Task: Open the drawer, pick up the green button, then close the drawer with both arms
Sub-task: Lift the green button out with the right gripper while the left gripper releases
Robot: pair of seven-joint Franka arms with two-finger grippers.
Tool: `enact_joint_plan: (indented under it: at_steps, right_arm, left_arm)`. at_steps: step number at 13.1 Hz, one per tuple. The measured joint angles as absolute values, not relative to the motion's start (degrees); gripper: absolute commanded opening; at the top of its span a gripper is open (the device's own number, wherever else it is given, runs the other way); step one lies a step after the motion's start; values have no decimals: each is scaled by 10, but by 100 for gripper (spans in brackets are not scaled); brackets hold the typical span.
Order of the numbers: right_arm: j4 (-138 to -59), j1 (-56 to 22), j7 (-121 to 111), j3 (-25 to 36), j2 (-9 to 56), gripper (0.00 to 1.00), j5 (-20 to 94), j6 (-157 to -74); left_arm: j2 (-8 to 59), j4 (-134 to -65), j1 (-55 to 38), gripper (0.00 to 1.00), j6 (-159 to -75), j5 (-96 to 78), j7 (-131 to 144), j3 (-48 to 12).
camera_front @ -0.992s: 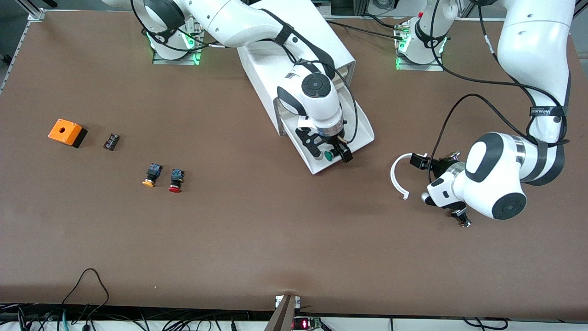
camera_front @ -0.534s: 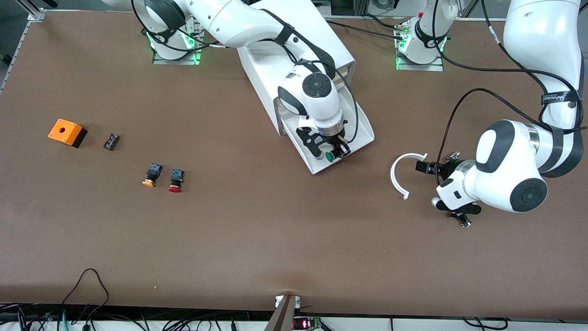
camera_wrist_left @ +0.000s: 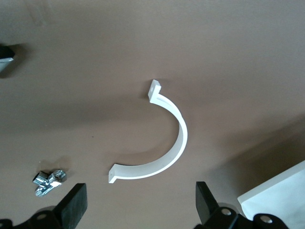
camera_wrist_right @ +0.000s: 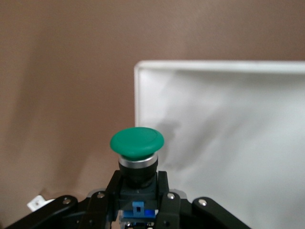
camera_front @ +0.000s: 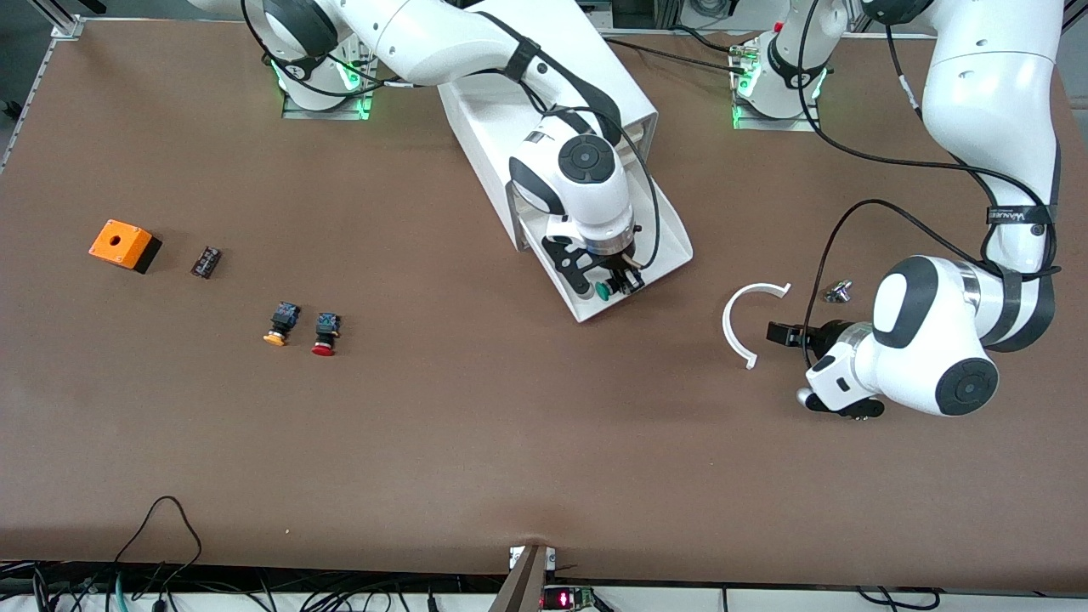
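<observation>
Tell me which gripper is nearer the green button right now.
Right. The right gripper is shut on the green button over the open drawer. The left gripper is open, off toward the left arm's end of the table, beside the white curved piece.

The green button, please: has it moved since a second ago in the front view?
Barely. The green button, shut in the right gripper, is still in nearly the same spot over the open drawer.
</observation>
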State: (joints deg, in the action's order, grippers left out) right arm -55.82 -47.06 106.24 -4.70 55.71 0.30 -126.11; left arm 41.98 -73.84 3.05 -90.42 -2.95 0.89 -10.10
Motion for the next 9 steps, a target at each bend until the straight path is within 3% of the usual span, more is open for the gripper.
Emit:
enact_joint_plan:
  at_steps: [4, 9]
  right_arm:
    - [-544, -425, 922, -47, 532, 0, 4, -1203]
    - [-546, -340, 618, -56, 498, 0, 30, -1124]
  left_arm:
    - [420, -745, 33, 100, -904, -32, 16, -101]
    - [427, -830, 52, 100, -957, -155, 71, -100]
